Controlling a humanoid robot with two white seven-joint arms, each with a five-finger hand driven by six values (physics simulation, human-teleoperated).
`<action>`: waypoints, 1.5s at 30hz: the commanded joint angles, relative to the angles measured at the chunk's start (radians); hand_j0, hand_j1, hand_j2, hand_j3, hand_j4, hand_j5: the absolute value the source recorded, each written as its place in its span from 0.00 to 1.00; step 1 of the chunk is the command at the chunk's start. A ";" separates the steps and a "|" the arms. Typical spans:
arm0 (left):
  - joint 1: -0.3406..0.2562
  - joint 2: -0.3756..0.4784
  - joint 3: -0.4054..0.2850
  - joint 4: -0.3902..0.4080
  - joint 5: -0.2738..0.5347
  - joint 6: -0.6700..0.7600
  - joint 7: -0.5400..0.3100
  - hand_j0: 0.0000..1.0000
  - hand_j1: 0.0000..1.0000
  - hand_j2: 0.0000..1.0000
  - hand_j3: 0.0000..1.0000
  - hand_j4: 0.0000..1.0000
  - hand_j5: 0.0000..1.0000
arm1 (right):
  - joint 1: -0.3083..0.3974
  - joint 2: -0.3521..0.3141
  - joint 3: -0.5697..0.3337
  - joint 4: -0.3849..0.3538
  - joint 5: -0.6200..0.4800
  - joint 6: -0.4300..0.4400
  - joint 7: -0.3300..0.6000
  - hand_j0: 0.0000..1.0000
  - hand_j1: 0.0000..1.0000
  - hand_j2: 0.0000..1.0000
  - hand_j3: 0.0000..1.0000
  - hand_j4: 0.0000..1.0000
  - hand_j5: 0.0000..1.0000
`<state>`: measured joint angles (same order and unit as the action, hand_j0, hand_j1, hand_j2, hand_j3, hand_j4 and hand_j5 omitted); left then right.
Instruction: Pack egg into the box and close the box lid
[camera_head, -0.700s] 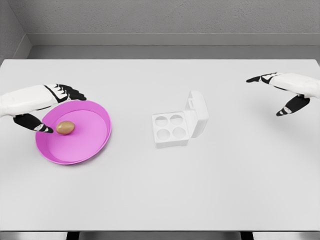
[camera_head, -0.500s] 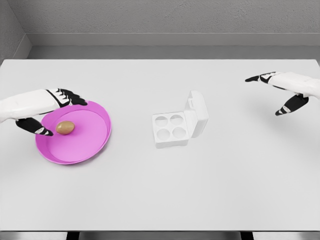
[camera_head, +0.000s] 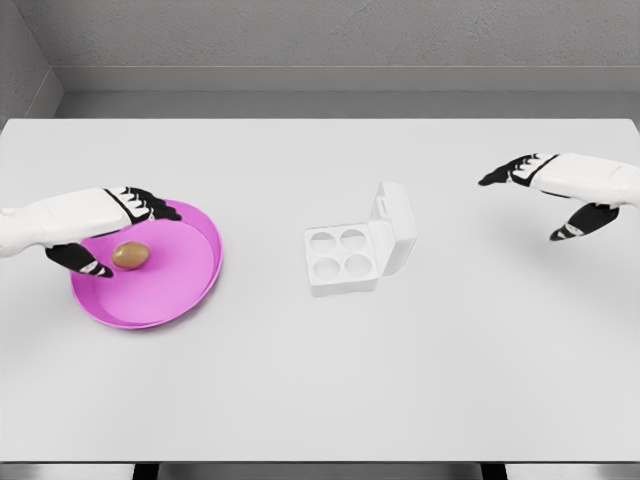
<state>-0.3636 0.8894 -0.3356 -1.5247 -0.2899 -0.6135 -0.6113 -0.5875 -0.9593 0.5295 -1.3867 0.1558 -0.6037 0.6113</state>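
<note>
The egg (camera_head: 131, 255) is lying in the pink plate (camera_head: 190, 285), well left of the box (camera_head: 345, 257), whose four cups are empty and whose lid (camera_head: 396, 228) is standing open. It is probably light, smooth and fragile, so opposing fingertips across its middle should be pinching gently. The left hand (camera_head: 100, 230) is reaching over the plate's left rim, fingers spread around the egg, not gripping. The right hand (camera_head: 560, 195) is hovering open above the table (camera_head: 320, 380), well right of the box.

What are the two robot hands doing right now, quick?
Left robot hand: open, fingers spread around the egg, not gripping yet.
Right robot hand: open, holding nothing.
</note>
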 joint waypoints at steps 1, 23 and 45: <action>0.000 -0.001 0.003 0.000 -0.038 0.003 0.000 1.00 1.00 1.00 1.00 1.00 1.00 | 0.000 -0.004 0.001 -0.002 -0.007 -0.007 0.000 1.00 1.00 1.00 1.00 1.00 1.00; -0.034 -0.072 -0.005 0.121 -0.088 0.003 0.000 1.00 1.00 1.00 1.00 1.00 1.00 | -0.049 -0.003 0.096 -0.002 0.073 0.036 0.000 1.00 1.00 1.00 1.00 1.00 1.00; -0.044 -0.090 -0.010 0.175 -0.094 0.003 0.000 1.00 1.00 1.00 1.00 1.00 1.00 | -0.044 0.007 0.129 0.006 0.073 0.021 0.000 1.00 1.00 1.00 1.00 1.00 1.00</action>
<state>-0.4080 0.7991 -0.3449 -1.3524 -0.3890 -0.6135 -0.6113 -0.6305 -0.9533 0.6554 -1.3826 0.2338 -0.5856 0.6113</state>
